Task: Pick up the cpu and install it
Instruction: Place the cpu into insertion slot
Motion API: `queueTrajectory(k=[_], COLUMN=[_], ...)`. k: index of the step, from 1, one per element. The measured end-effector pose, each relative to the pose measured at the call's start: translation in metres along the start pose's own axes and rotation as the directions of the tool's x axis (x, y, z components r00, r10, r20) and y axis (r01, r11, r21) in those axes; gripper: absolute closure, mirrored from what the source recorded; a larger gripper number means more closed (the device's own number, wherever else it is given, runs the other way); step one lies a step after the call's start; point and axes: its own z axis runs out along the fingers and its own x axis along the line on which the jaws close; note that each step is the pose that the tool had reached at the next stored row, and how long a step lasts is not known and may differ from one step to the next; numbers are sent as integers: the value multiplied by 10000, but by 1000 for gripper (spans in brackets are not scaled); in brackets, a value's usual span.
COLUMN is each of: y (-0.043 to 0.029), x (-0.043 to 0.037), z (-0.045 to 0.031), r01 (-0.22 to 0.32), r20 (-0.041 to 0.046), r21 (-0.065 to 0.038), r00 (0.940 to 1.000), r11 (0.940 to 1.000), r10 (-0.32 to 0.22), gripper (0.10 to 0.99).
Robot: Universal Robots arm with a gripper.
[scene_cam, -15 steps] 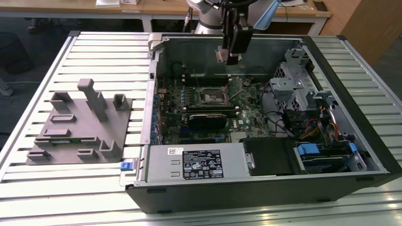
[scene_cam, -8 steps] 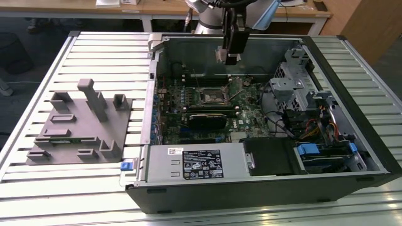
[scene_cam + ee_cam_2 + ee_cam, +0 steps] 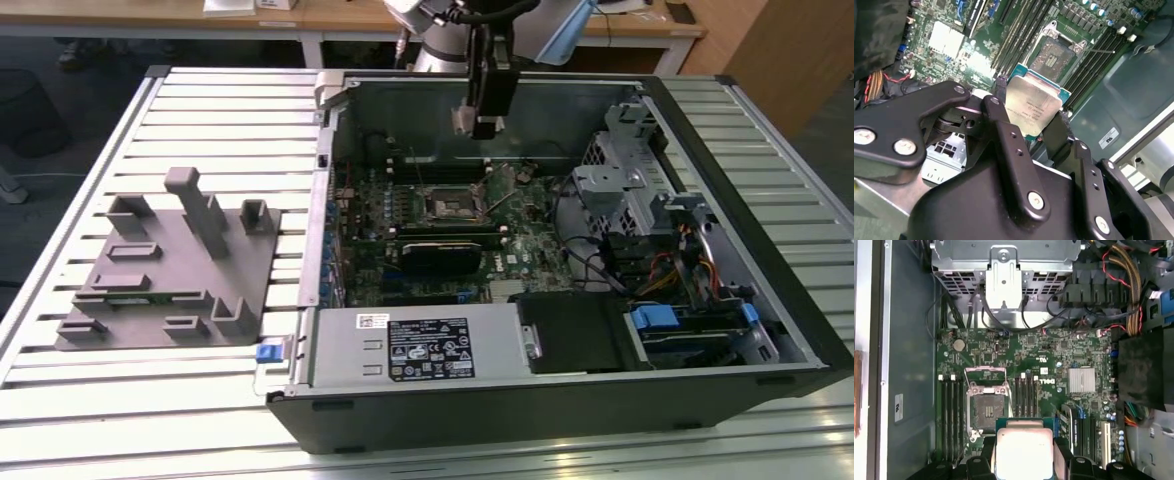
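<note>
End effector (image 3: pixel 1031 105) was closed on the cpu (image 3: pixel 1024 450) near the open socket (image 3: pixel 988 411); any tilt or offset in seating might have bent its contacts

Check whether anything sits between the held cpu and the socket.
Nothing visible. The claw holds the flat square silvery cpu over the green circuit board; the black square metal-framed socket lies uncovered, open air between them.
</note>
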Motion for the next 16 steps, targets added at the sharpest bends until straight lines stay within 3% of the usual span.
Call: queueTrajectory(k=[16], y=[-12], x=[14], z=[146], r01=[-1], r20=[3], r21=[3], r00=[10000], r11=[10000], r10=[1], gripper=[545])
